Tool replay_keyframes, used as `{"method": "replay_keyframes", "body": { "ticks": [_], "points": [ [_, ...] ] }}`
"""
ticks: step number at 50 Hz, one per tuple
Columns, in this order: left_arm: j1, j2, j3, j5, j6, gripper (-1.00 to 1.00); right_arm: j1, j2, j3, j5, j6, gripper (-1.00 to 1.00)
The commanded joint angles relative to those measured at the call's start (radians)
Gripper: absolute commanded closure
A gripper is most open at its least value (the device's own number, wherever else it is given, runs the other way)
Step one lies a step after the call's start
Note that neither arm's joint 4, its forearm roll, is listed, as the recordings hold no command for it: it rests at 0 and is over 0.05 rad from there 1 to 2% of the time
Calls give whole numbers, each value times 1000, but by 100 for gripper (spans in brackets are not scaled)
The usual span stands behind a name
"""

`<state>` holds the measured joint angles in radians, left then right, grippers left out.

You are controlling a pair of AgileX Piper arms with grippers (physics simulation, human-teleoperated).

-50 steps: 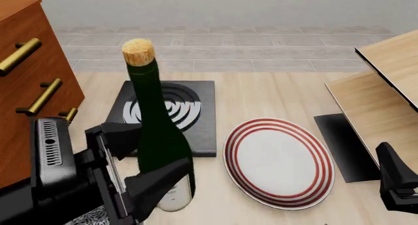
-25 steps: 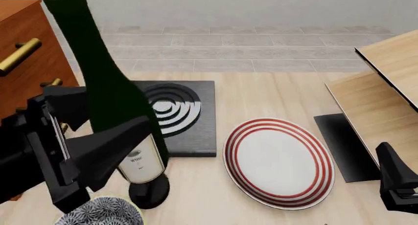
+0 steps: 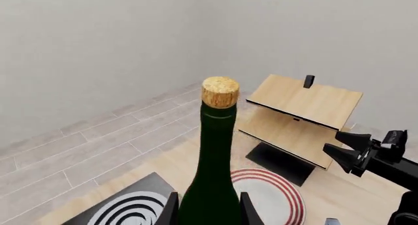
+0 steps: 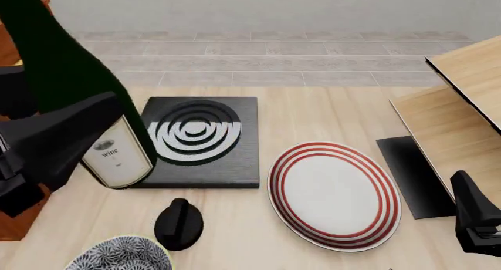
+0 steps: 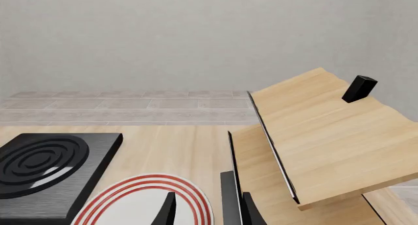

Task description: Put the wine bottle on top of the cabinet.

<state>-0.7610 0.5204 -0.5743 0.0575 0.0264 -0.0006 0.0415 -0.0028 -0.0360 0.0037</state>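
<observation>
left pincer (image 4: 78, 138) clamps wine bottle (image 4: 74, 88) | cork (image 3: 220, 92) only in left wrist view | right pincer (image 5: 205, 208) empty, parted

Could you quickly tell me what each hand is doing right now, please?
Left hand: closed on the wine bottle, lifted off the table.
Right hand: holding nothing; fingers parted.

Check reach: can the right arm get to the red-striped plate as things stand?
Probably yes. The plate lies flat and uncovered on the table, just left of the right end effector, with nothing between them. The left end effector holds the wine bottle well away on the far left.
</observation>
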Motion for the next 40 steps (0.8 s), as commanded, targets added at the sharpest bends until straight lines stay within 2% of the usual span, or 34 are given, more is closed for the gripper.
{"method": "replay_keyframes", "body": {
  "ticks": [1,32,40],
  "points": [
    [87,-32,-66,66,43,100,0,0,0,0,0,-100],
    [282,18,-183,78,97,100,0,0,0,0,0,-100],
    [334,37,-184,55,109,100,0,0,0,0,0,-100]
  ]
}}
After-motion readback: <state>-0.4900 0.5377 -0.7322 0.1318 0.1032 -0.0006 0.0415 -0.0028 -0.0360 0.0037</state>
